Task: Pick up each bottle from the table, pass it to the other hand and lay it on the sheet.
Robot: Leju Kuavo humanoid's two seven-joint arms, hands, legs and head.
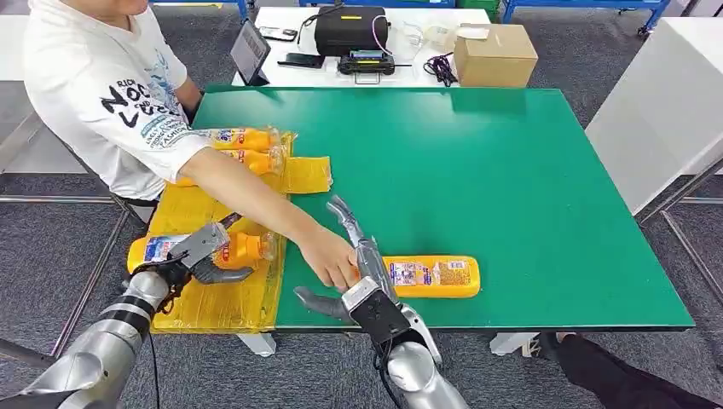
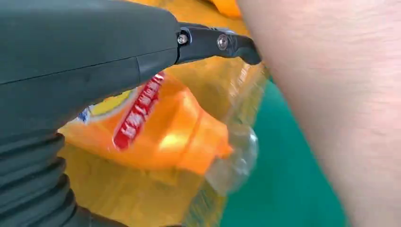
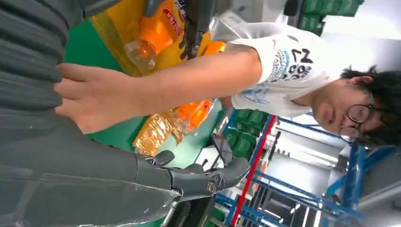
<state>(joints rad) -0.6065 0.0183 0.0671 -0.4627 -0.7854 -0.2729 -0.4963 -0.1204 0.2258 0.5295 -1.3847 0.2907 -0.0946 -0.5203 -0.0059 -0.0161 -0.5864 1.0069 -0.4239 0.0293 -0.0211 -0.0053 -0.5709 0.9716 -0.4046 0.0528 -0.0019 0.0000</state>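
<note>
An orange bottle lies on its side on the yellow sheet at the table's near left. My left hand is over its label, fingers straight across the top and thumb along the near side; the left wrist view shows the bottle under that hand. Another orange bottle lies on the green table near the front edge. My right hand is over its left end, fingers spread, holding nothing. A person's hand touches that bottle's left end. Two more bottles lie at the sheet's far end.
The person sits at the table's left side, with an arm reaching across the sheet between my hands. A cardboard box, a black case and a tablet stand on a white table beyond the green one.
</note>
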